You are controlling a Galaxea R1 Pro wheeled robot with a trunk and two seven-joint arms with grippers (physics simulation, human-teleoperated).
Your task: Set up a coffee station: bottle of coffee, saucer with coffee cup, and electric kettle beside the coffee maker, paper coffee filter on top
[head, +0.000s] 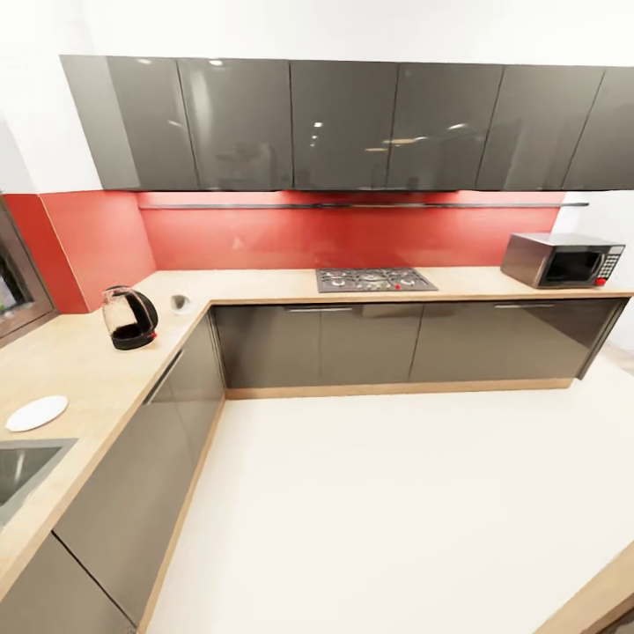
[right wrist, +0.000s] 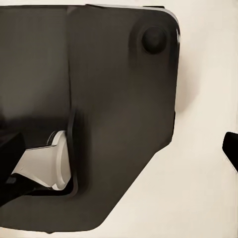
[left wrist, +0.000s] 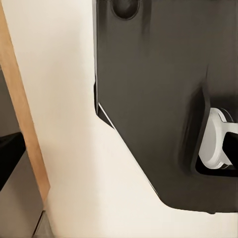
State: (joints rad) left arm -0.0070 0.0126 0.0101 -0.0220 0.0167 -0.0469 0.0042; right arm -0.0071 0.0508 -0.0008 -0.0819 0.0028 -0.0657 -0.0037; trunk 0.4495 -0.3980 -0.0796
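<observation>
Standing on the left run of the L-shaped wooden countertop (head: 88, 370), one kettle (head: 129, 317) sits near the corner, one small cup (head: 180, 303) just beyond it, and one white saucer (head: 36, 412) lies beside the sink (head: 22, 471). Both grippers are open. One stove (head: 374, 279) and one microwave (head: 562, 259) sit below grey cabinets (head: 343, 123) and a red wall.

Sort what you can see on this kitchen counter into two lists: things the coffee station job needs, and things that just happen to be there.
Belongs to the job:
- electric kettle, on the left counter run near the corner
- saucer, white, by the sink
- small cup in the corner, probably the coffee cup
- countertop

Just there:
- hob
- microwave
- sink
- wall cabinets
</observation>
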